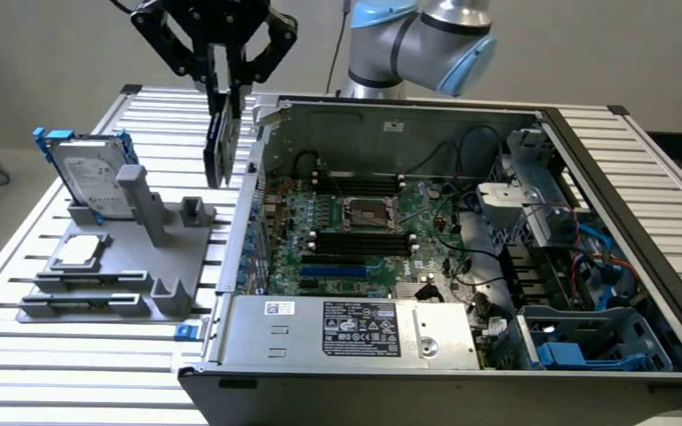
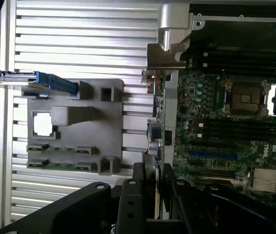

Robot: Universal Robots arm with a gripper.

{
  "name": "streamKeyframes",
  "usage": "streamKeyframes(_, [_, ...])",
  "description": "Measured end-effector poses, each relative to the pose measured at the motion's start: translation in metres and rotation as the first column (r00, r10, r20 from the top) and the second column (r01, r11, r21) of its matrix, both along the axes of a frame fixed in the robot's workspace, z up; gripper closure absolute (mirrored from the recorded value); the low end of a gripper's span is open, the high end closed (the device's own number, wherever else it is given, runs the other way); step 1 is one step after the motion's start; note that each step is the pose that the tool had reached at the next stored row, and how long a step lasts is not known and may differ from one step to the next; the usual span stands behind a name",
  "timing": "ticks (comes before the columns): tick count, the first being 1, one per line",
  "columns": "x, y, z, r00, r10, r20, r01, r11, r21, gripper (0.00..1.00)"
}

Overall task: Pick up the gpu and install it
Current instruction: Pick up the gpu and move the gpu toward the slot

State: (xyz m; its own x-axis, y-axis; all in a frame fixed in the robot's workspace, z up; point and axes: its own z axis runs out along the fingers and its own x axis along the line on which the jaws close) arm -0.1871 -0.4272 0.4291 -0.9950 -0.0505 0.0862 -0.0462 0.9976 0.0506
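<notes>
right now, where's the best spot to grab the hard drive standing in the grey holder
Probably its free upper edge, coming straight down from above. The hard drive stands on end in the grey holder, lower end seated and blue rails on its sides, so pinching across its thin body at the top looks most open.

The gpu (image 1: pixel 219 133) hangs upright and edge-on in the air, a thin dark card with a silver end bracket (image 2: pixel 164 61), just outside the open computer case's (image 1: pixel 256 204) wall on the exterior view's left
</notes>
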Motion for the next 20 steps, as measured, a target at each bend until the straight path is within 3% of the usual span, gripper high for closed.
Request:
streamKeyframes(3, [0.014,0.0000,0.0000,1.0000,0.000,-0.0059,0.000,1.0000,0.0000,0.73])
streamKeyframes(7, [0.032,0.0000,-0.0004,1.0000,0.000,-0.0089,0.000,1.0000,-0.0001,0.73])
streamKeyframes(20, [0.091,0.0000,-0.0193,1.0000,0.000,-0.0094,0.000,1.0000,-0.0004,0.73])
